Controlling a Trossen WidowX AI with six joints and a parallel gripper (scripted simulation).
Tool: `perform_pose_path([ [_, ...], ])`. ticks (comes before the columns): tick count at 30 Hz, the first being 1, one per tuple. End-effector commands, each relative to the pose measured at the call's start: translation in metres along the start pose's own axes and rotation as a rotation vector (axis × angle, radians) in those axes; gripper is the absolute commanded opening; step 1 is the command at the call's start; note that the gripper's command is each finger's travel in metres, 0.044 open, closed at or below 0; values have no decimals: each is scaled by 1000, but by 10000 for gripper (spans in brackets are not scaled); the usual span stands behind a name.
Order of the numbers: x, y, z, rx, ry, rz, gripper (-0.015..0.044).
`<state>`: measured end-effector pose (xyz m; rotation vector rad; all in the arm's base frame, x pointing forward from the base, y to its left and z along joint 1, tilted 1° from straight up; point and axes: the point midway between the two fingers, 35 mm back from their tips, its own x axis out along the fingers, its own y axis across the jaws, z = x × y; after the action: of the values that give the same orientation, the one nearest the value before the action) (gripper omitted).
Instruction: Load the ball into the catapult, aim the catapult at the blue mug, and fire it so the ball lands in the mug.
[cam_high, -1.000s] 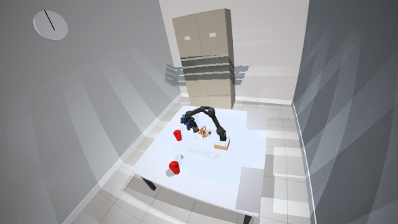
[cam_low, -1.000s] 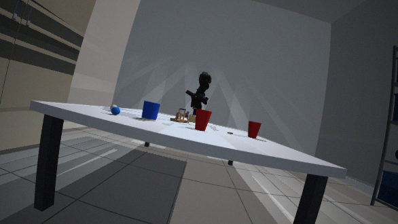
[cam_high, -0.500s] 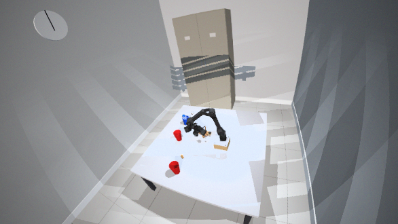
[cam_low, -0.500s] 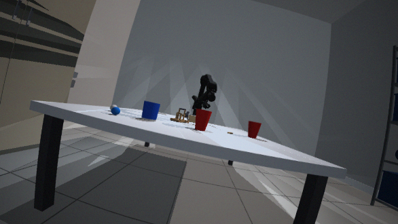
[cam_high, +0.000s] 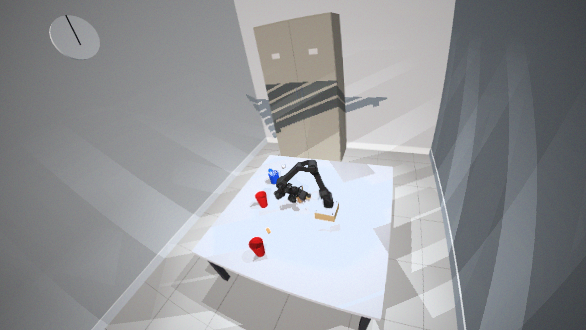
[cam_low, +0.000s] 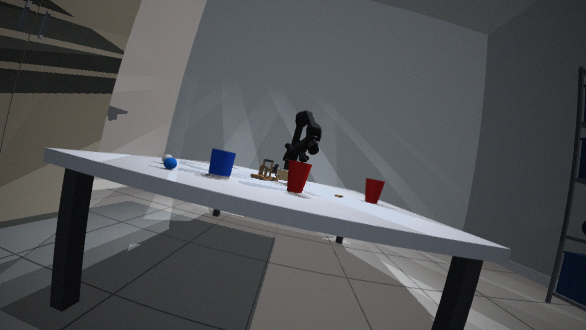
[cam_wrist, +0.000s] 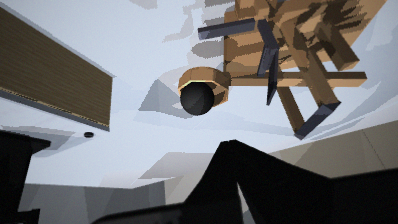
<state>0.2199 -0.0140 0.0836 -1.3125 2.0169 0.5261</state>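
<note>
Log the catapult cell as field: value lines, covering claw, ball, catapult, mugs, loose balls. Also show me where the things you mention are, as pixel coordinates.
claw: fingers closed together, nothing between them (cam_wrist: 230, 142)
loaded ball: dark ball (cam_wrist: 197, 98), in the catapult's cup (cam_wrist: 204, 74)
catapult: wooden catapult (cam_low: 265, 175) (cam_wrist: 295, 45), on the table (cam_high: 300, 280) (cam_low: 280, 205)
target: blue mug (cam_high: 273, 177) (cam_low: 222, 163), upright
other mugs: two, red, upright
loose balls: blue ball (cam_low: 170, 163), white ball (cam_low: 166, 157), beyond the blue mug from the catapult
shot: not yet fired, judging by the seated ball
</note>
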Motion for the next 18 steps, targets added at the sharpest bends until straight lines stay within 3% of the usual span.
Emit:
perform_pose_path([
  [1, 5, 1, 4, -12, 9, 0, 0],
  [18, 25, -1, 24, -12, 9, 0, 0],
])
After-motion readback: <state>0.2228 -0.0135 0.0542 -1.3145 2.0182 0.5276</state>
